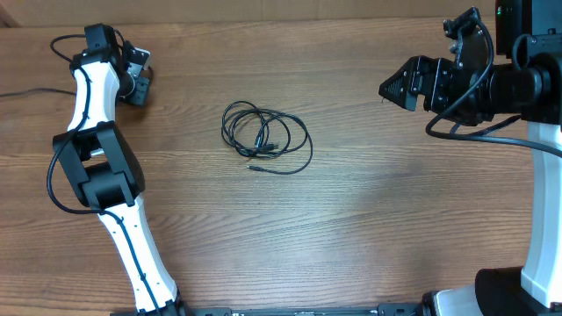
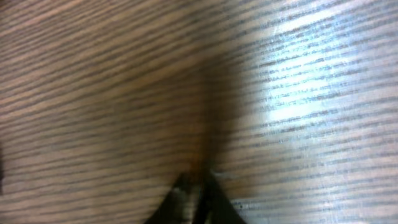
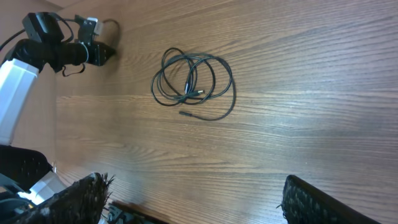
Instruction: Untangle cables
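Black cable (image 1: 266,139) is thin and lies flat on the wood table (image 1: 378,228), so the main risk is a missed pinch: jaws scrape the wood or close on nothing. Second risk: the loops overlap at several crossings, and closing on a crossing would likely take two or three strands at once. Then the whole bundle drags and nothing opens. Third: pulling the free end (image 1: 252,167) the wrong way through a loop could cinch it into a knot. Nothing anchors the coil either, so a one-arm pull probably just slides it. The coil is small, so both arms working over it may clash.

Positions: cable sits about mid-table, a bit left of centre, in the far half. Its second plug (image 3: 200,93) lies inside the loops.

Left gripper (image 1: 139,79) is at the far-left corner, tips close to the wood, well apart from the coil, which lies to its right and nearer. Wrist view is blurred, but the fingertips (image 2: 186,190) look pressed together with nothing between them.

Right gripper (image 1: 392,89) is far right, well apart from the coil, aimed left toward it. Jaws spread wide, empty.
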You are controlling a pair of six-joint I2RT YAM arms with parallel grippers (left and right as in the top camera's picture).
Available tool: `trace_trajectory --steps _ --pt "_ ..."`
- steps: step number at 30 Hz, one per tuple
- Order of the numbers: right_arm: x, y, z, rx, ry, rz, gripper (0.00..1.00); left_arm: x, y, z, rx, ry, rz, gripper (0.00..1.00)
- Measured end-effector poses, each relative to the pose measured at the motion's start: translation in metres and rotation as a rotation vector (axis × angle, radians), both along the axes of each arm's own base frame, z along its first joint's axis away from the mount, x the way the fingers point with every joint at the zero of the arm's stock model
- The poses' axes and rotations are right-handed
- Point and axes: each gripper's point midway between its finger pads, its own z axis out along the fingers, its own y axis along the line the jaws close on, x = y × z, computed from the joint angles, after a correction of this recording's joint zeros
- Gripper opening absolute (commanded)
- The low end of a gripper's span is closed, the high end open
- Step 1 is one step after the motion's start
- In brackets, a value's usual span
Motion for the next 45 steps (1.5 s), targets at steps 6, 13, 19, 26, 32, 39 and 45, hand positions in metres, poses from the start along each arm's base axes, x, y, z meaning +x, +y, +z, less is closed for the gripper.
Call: trace_trajectory --steps 6,13,19,26,32,39,45 --pt "0.0 0.0 0.0 0.0 0.0 0.0 0.89 0.006 -0.001 0.004 -0.019 -0.032 0.049 0.04" --pt "0.0 0.0 0.0 0.0 0.0 0.0 0.89 0.06 -0.018 0.089 -0.07 -0.273 0.085 0.04" --pt "0.0 0.0 0.0 0.0 0.0 0.0 0.89 0.105 -0.068 0.187 -0.157 -0.55 0.053 0.04" --pt "0.0 0.0 0.0 -0.002 -0.002 0.004 0.89 0.117 -0.141 0.211 -0.223 -0.612 -0.039 0.04" --pt "0.0 -0.001 0.0 -0.01 -0.007 0.009 0.89 0.116 -0.182 0.21 -0.255 -0.601 -0.104 0.04" --pt "0.0 -0.001 0.0 -0.012 -0.009 0.013 0.89 0.114 -0.185 0.205 -0.217 -0.583 -0.091 0.04" --pt "0.0 -0.001 0.0 -0.014 -0.011 0.015 0.89 0.109 -0.165 0.19 -0.181 -0.538 -0.044 0.04"
